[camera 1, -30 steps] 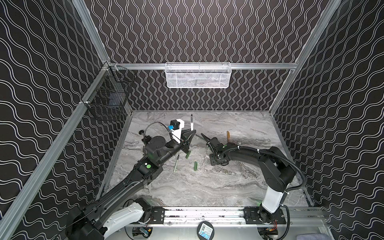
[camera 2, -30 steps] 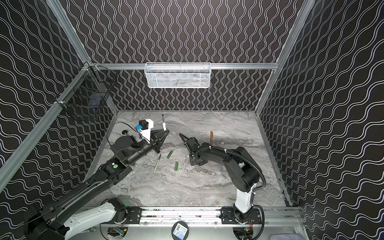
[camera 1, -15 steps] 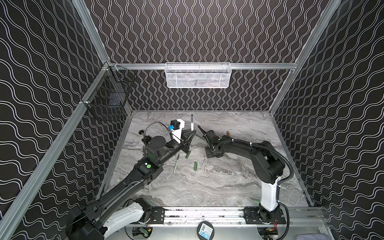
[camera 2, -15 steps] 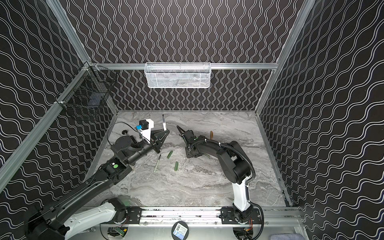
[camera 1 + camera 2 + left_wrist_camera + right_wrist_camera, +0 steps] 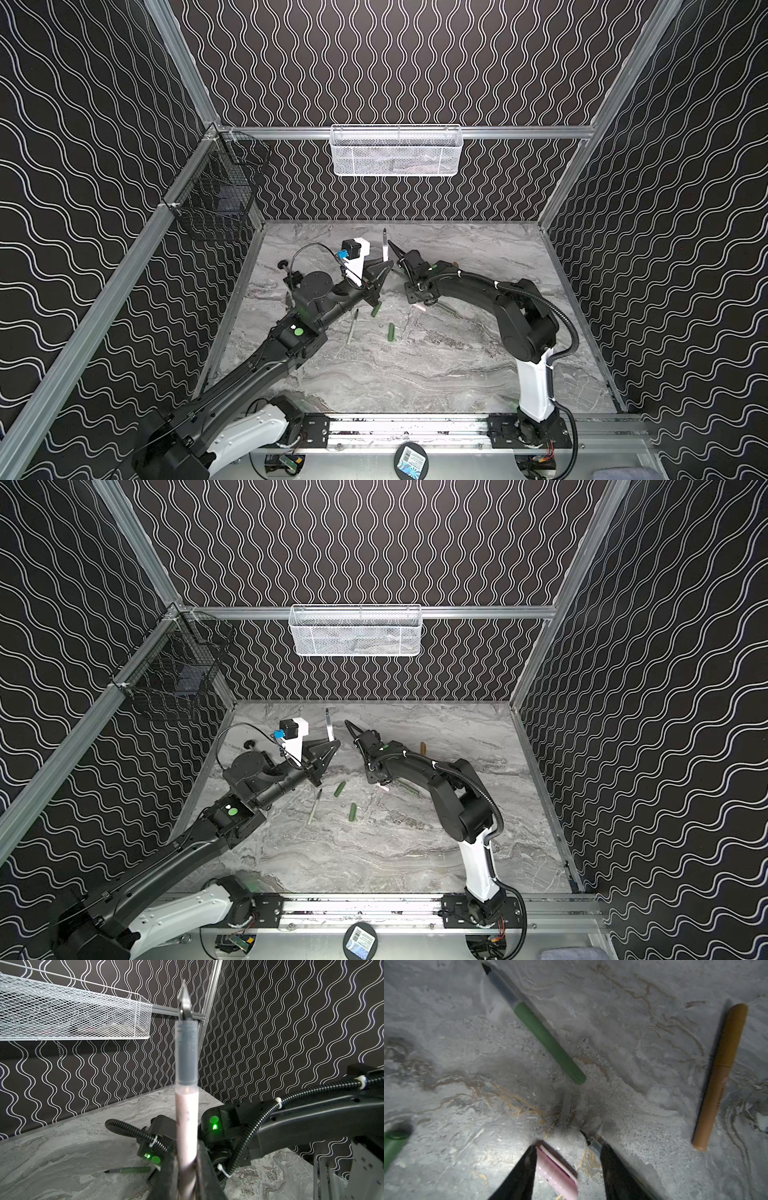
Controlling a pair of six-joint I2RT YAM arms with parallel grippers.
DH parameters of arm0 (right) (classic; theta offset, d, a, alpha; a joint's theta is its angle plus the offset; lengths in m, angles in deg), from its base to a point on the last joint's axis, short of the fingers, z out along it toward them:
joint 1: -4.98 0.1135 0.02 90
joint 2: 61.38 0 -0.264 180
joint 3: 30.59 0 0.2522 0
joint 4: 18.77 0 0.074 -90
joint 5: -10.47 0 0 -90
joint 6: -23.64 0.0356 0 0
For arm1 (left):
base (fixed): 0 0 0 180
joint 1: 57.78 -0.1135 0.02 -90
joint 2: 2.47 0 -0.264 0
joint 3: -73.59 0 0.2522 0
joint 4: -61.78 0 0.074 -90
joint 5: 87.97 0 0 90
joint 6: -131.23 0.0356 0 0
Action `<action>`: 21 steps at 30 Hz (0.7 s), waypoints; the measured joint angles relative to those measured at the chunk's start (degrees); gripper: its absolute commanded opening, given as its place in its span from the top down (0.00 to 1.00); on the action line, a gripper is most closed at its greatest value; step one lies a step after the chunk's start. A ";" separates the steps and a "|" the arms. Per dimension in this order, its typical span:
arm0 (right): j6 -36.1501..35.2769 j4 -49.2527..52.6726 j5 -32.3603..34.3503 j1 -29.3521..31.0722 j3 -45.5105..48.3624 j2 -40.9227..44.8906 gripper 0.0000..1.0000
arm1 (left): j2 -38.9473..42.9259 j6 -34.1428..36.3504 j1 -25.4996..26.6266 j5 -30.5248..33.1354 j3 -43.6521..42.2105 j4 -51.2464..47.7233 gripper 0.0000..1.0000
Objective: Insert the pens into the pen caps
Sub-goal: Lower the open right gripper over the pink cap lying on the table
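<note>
My left gripper (image 5: 383, 266) (image 5: 187, 1159) is shut on a pale pink-white pen (image 5: 384, 248) (image 5: 186, 1105) and holds it upright, dark tip up. Close to its right, my right gripper (image 5: 395, 249) (image 5: 568, 1146) is open. The pink cap (image 5: 556, 1169) (image 5: 420, 308) lies on the marble between its fingers, against one finger and apart from the other. A dark pen tip (image 5: 588, 1140) shows beside that other finger. A green pen (image 5: 542, 1030) and a tan pen wearing its gold-brown cap (image 5: 720, 1076) (image 5: 423, 747) lie farther out.
In both top views a pale green pen (image 5: 352, 326) and two dark green caps (image 5: 376, 309) (image 5: 391, 332) lie in front of the left gripper. Another green pen (image 5: 446, 307) lies under the right forearm. A white mesh basket (image 5: 395, 149) hangs on the back wall and a black one (image 5: 216, 203) on the left wall.
My right gripper has moved back and to the left, up beside the upright pen. The left gripper has stayed where it was, still holding the pen.
</note>
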 measured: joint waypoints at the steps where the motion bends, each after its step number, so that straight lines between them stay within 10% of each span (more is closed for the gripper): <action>1: -0.50 0.26 0.94 0.17 -0.70 -0.57 0.47 | 0.00 -0.02 0.00 -0.02 0.00 0.26 1.00; 21: -3.37 4.66 8.98 4.85 -2.47 -4.59 0.45 | 0.59 -0.13 0.33 -0.85 0.00 0.63 1.00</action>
